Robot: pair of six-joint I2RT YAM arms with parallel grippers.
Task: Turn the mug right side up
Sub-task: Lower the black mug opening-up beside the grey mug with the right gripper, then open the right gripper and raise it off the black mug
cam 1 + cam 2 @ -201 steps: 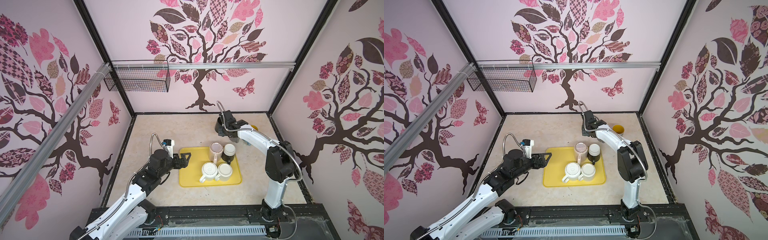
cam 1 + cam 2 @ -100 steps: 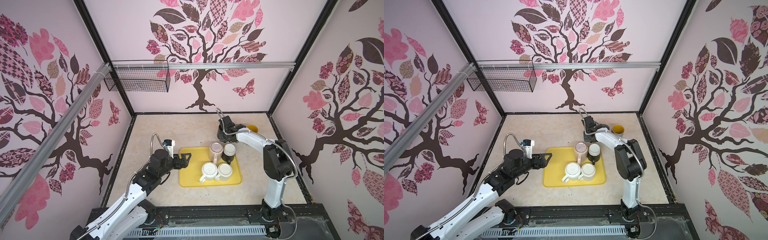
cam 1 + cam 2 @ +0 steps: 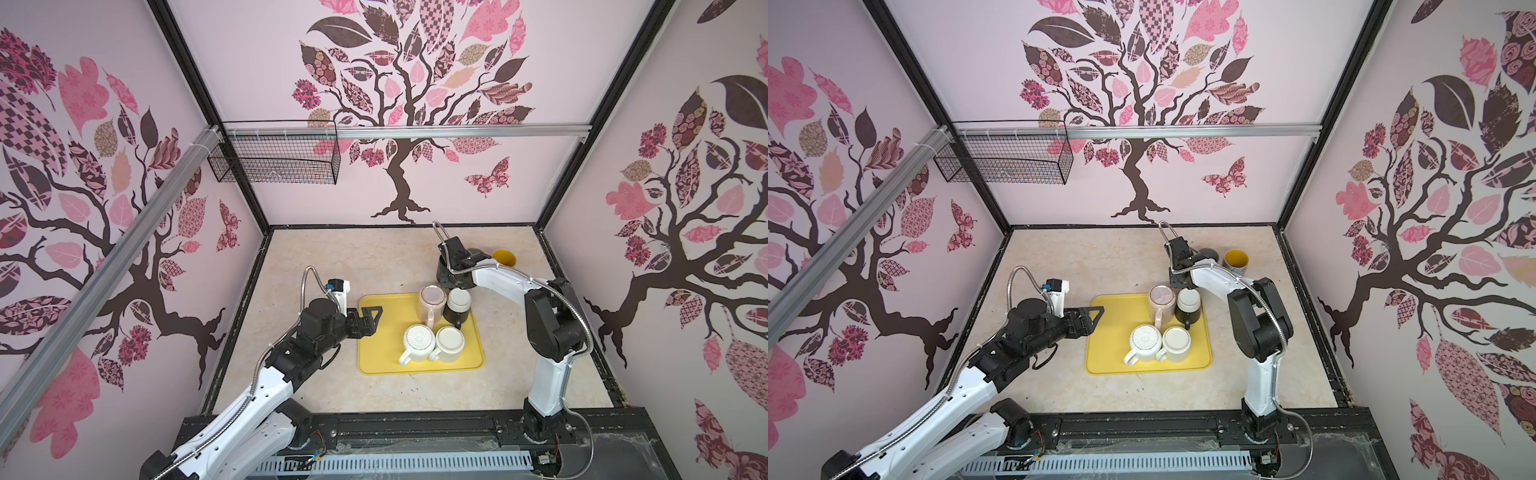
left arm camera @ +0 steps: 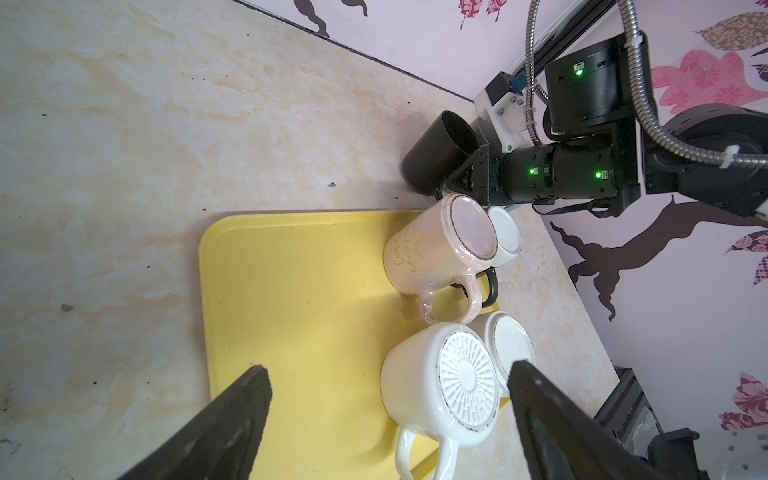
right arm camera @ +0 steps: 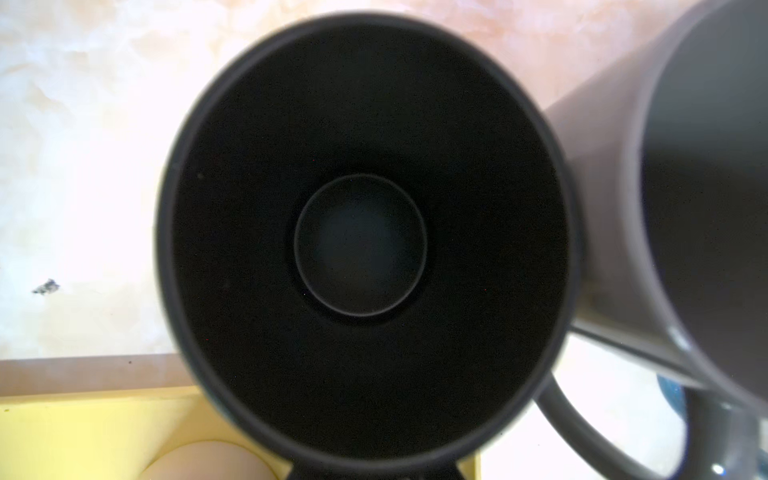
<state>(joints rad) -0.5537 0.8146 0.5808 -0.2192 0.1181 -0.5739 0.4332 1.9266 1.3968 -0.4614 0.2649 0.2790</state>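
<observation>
Tree-patterned walls (image 3: pixel 415 124) enclose a marbled tabletop (image 3: pixel 332 257) bearing a yellow tray (image 3: pixel 382 353). Left hand (image 3: pixel 371 320), fingers spread wide, hovers at the tray's left edge, holding nothing. Right hand (image 4: pixel 464 170), fingers pressed together, pinches the handle of the black mug (image 4: pixel 436 158), which sits mouth-up just beyond the tray's far right corner.
</observation>
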